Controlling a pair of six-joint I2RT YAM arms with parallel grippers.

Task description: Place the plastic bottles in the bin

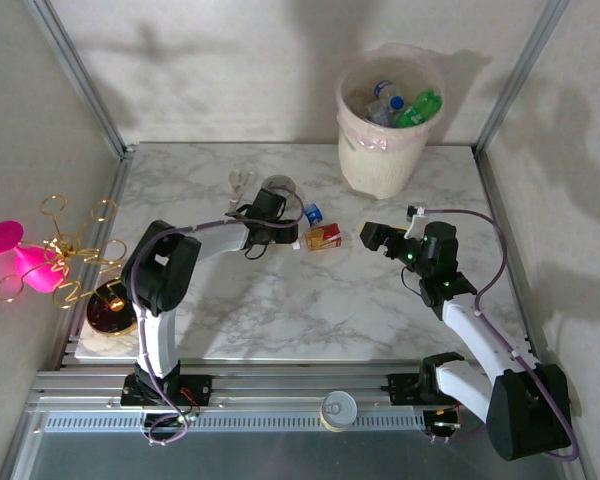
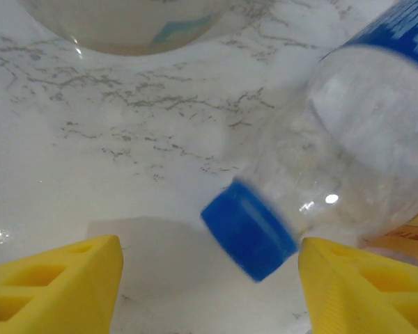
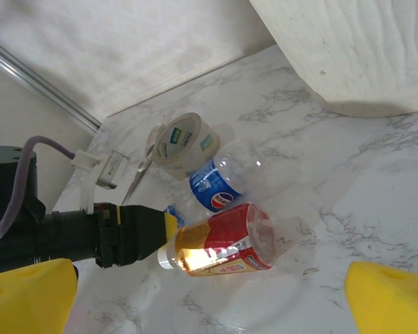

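The clear plastic bottle with blue cap and blue label lies on its side on the marble-patterned table, just beside a red-orange-labelled clear bottle at its 5 o'clock. The left gripper stands part-open astride the cap, nothing clamped (probably picked as the narrowest hold). The right gripper, at 3 o'clock, gapes wide, empty. The cream-white round bin with pinkish liner, at 1 o'clock, contains several bottles.

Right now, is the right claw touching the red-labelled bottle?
Apart. The top view shows bare marble between the right claw and the red-labelled bottle; the right wrist view shows it lying ahead of the open fingers.
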